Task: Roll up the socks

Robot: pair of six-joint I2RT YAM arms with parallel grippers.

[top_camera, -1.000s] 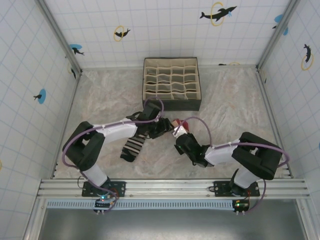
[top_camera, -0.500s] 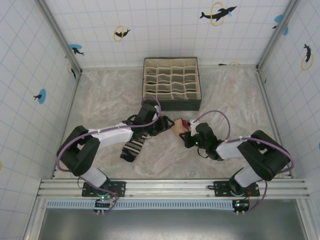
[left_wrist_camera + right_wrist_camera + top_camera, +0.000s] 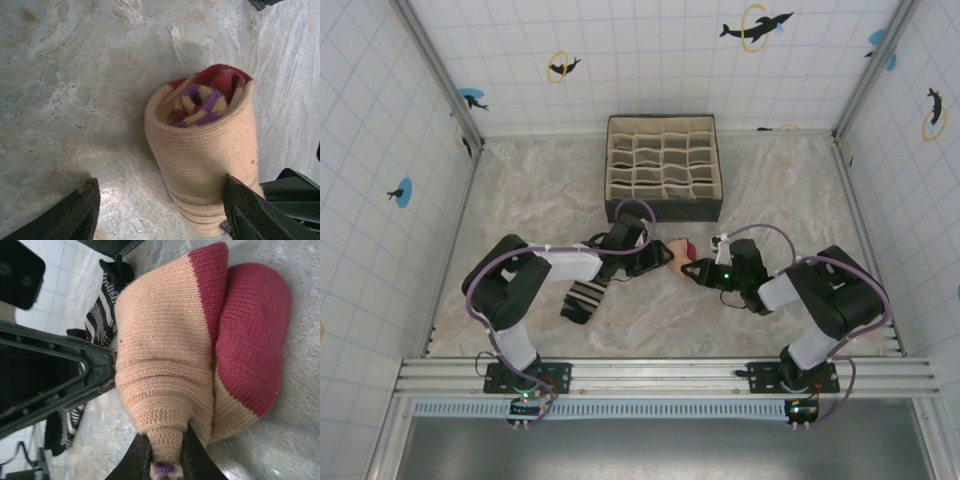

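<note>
Left pincer [image 3: 160, 212] nearer (astride tan sock [image 3: 205, 150])

Beige gridded organiser box [image 3: 665, 210] on marbled table [image 3: 540, 190], far side; dolphin stickers [image 3: 756, 26] on tiled walls [image 3: 650, 60].

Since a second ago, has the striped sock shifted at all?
No. The striped sock lies in the same spot, just as far in front of the organiser box.

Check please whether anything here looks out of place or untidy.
Nothing is damaged or spilled. The tan knitted sock is rolled, but its dark red toe bulges loose from one end, and the right gripper pinches a fold. The black-white striped sock lies flat, unrolled.
</note>
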